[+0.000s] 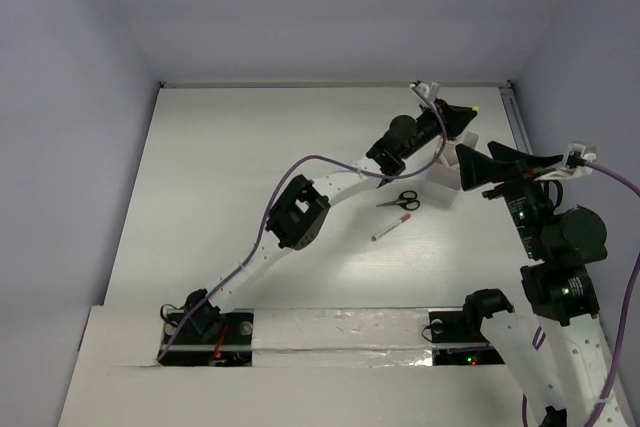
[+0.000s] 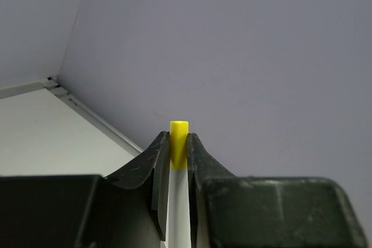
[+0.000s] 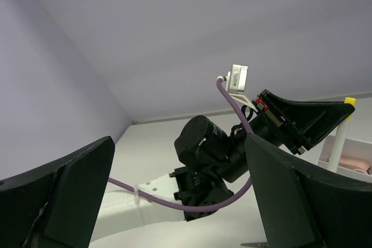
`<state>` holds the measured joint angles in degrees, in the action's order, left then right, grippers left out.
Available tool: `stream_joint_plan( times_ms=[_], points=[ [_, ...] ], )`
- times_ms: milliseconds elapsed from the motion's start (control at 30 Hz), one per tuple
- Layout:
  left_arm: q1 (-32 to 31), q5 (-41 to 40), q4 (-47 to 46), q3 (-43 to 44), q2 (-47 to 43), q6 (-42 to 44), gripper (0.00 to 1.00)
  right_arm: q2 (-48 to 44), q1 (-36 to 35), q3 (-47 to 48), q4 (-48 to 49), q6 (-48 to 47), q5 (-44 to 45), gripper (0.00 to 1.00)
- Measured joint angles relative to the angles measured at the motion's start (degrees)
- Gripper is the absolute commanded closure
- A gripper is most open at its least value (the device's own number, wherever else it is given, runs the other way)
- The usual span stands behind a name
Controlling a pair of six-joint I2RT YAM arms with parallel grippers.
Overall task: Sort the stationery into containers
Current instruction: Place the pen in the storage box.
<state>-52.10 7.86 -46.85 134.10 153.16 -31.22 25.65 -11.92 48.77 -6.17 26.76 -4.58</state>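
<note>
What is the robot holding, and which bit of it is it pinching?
The left gripper pinches a white pen near its yellow end, which pokes out past the jaws. The right gripper is open and holds nothing.

White table (image 1: 250,147) holds scissors (image 1: 405,199), pen (image 1: 391,230) and boxes (image 1: 441,185).

arms (image 1: 250,265): white links, black joints; cables (image 1: 310,157): purple; fingers (image 2: 145,164): black, tapered

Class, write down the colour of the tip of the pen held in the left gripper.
The pen has a yellow tip; the left wrist view shows it best.
</note>
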Motion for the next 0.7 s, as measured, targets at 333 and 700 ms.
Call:
stream_joint_plan(
  times_ms=[333, 700],
  points=[
    [0.7, 0.6, -5.0, 2.5, 4.2, 0.3, 1.0, -0.3, 0.0, -1.8, 1.7, -0.6, -0.6, 0.0],
    [0.8, 0.7, -8.1, 4.0, 7.7, 1.4, 1.0, -0.7, 0.0, -3.7, 4.8, -1.5, -0.7, 0.0]
  ],
)
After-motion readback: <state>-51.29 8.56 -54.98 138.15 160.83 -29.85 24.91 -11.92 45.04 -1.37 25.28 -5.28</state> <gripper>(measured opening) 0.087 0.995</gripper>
